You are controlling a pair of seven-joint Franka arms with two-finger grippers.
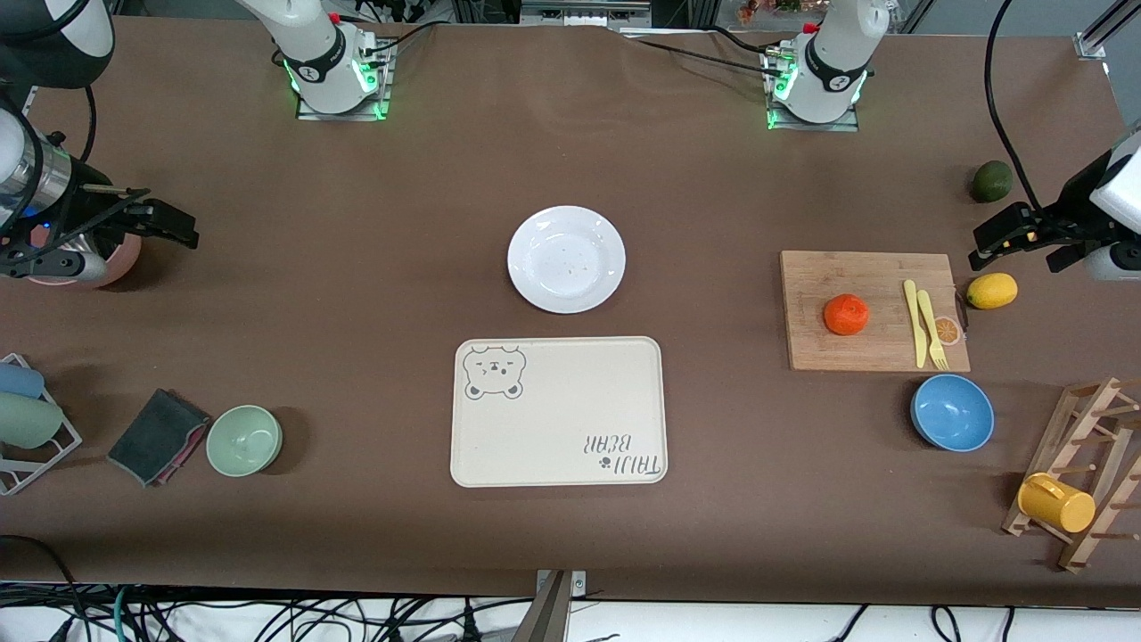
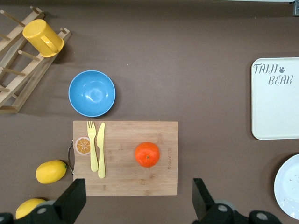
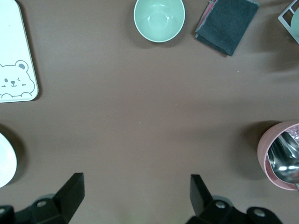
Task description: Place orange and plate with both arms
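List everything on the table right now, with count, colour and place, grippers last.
plate: 1, white, mid-table, bare
tray: 1, cream with bear print, nearer the front camera than the plate
cutting board: 1, wooden, toward the left arm's end
orange: 1, reddish-orange, on the cutting board
knife and fork: 2, yellow, on the cutting board
lemons: 2, yellow, beside the board
dark fruit: 1, green
bowls: blue, green
cloth: 1, dark grey
mug: 1, yellow, on wooden rack
pink cup: 1, holds a spoon
left gripper: fingers open, beside the cutting board
right gripper: fingers open, empty
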